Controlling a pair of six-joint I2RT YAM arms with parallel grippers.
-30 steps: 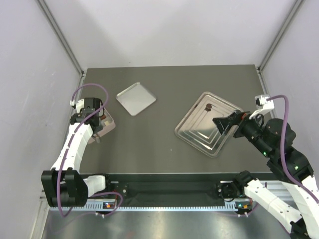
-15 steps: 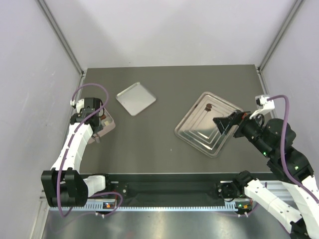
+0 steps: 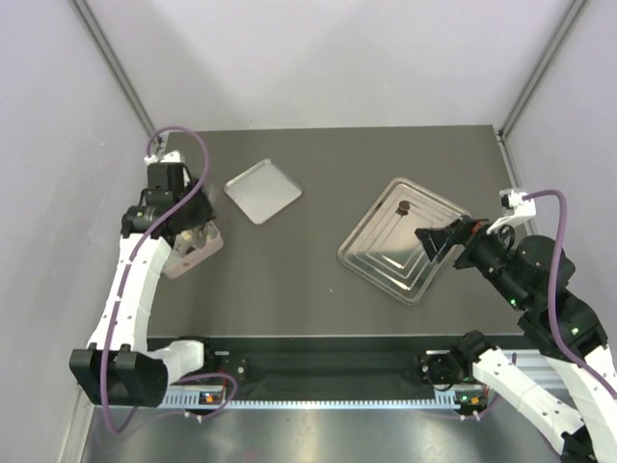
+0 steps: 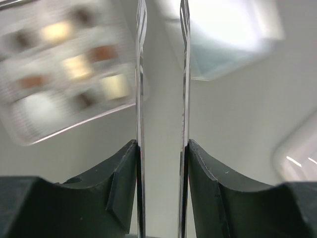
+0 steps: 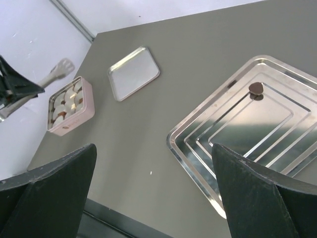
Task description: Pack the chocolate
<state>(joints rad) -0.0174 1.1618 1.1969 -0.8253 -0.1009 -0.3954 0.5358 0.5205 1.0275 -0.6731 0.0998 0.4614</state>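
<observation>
One dark chocolate (image 3: 405,205) (image 5: 256,88) lies alone near the far corner of the steel tray (image 3: 381,260) (image 5: 198,158). Several cream and brown pieces fill the pink box (image 3: 179,264) (image 5: 90,110), which is blurred in the left wrist view (image 4: 29,129). My left gripper (image 3: 183,224) (image 4: 161,144) hangs above the box, shut on metal tongs (image 4: 140,74) (image 5: 58,70). The tong blades stand apart, and their tips run out of the left wrist view. My right gripper (image 3: 434,241) (image 5: 153,148) stands open over the tray's near right side, holding nothing.
A small flat tray (image 3: 262,190) (image 5: 133,73) (image 4: 233,39) lies on the table behind and between the box and the large tray. Walls close in the table on the left, right and far sides.
My left arm has lifted and moved toward the far side and slightly right, uncovering more of the pink box. The right arm has barely shifted.
</observation>
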